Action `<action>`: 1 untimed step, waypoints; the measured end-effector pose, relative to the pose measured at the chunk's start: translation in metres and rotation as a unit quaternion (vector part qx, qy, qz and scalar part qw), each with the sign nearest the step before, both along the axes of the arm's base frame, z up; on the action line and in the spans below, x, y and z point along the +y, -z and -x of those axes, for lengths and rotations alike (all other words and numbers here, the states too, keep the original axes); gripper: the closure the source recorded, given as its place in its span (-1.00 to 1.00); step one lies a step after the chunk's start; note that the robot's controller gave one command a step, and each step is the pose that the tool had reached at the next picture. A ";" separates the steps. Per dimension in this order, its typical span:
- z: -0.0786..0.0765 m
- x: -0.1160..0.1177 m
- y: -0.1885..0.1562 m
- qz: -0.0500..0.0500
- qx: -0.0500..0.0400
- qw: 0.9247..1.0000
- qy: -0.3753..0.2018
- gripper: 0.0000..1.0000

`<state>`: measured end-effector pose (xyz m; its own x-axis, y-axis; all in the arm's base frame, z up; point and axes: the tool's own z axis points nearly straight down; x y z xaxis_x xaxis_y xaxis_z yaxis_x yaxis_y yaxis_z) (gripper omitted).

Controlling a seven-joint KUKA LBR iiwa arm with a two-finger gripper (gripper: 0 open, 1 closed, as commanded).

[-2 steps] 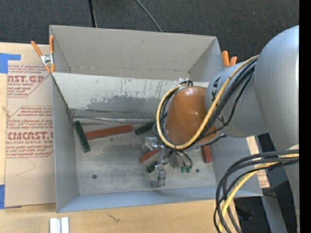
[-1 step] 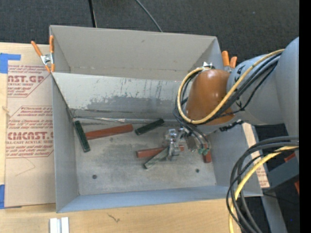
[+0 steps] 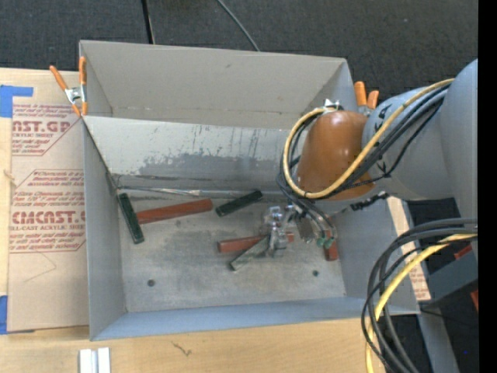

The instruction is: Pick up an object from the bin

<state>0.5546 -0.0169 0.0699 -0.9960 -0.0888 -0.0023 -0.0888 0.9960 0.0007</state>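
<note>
Grey bin (image 3: 210,76), sloped walls, so everything has slid to the flat floor. Far left lies a hammer-shaped tool (image 3: 159,212), dark green head, red handle, flat along the back wall's foot. Next, a dark green stick (image 3: 239,202), lying loose. Centre: a red-brown bar (image 3: 241,245) lying beside a grey-green stick (image 3: 250,258), and my fingers (image 3: 276,235) are low over their right ends. That's my likeliest pick. Open or closed? I cannot tell. Just right of me, 1 small red-and-green piece (image 3: 331,248).
</note>
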 end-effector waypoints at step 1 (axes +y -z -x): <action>-0.015 -0.005 -0.136 0.000 -0.001 1.000 0.018 1.00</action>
<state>0.5700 -0.0217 0.2057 -0.9986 -0.0526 -0.0040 -0.0526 0.9986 0.0000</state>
